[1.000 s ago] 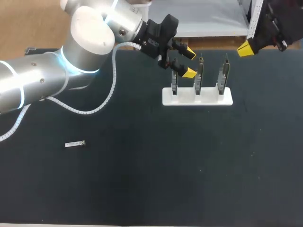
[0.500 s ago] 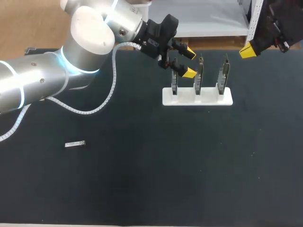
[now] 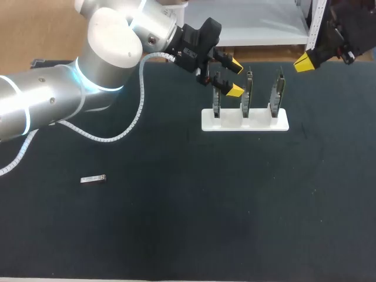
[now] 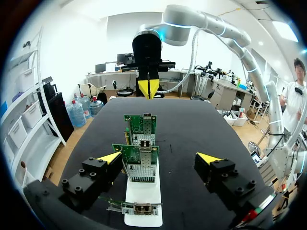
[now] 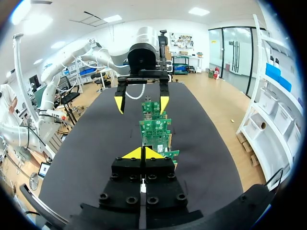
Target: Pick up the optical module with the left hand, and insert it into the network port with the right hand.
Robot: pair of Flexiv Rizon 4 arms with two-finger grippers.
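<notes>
While the optical module (image 3: 93, 178) lies on open worktop (image 3: 205, 223), a white rack (image 3: 245, 121) holds three boards (image 3: 247, 88); left hand (image 3: 234, 77) open and empty near it, right hand (image 3: 305, 61) closed, empty, near the far edge.

The desk (image 3: 176, 235) had a matt black, faintly speckled, cloth-like top. The small optical module (image 3: 93, 178) lying on it looked like dull silvery metal. A white holder (image 3: 258, 124) appeared to be smooth, matt plastic and carried green circuit boards (image 4: 144, 125) with shiny metal network ports (image 4: 140, 173). The left arm (image 3: 111, 41) wore a glossy silver-white shell. The left tool (image 3: 235, 77) was matt black with smooth yellow tips.
</notes>
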